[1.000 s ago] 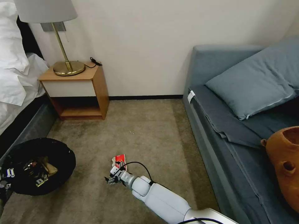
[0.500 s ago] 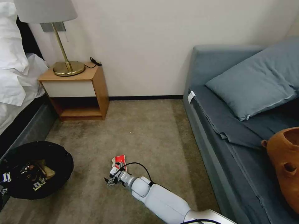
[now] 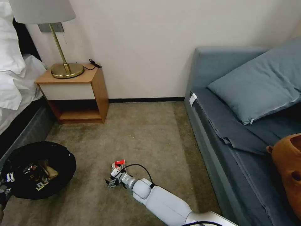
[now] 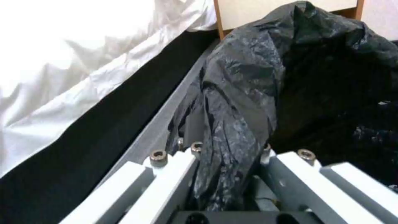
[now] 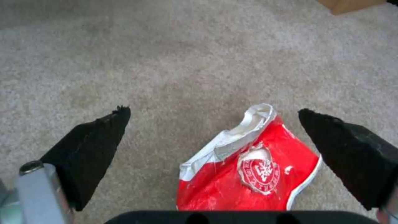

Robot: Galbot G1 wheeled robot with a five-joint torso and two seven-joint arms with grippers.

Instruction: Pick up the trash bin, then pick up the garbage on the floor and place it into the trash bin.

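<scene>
**Trash bin held at left, red packet under right gripper**

Trash bin sits low at the robot's left, beside the dark bed base. Black bag draped over its rim; a few litter pieces visible inside, among them something tan. Left gripper is clamped on a bunched fold of that bag at the rim, white fingers pressed in on either side of the plastic.

Red snack packet lies flat on the beige carpet, mid-floor, between the bin and the grey sofa. White torn edge at one end, round white logo on its face.

Right gripper is down near the floor right over the packet, arm reaching forward from the lower right. Jaws spread wide, holding nothing; black fingertips stand to either side, the packet nearer one than the other. Whether the tips touch the carpet cannot be told.

Wooden nightstand with a brass lamp stands against the far wall.
</scene>
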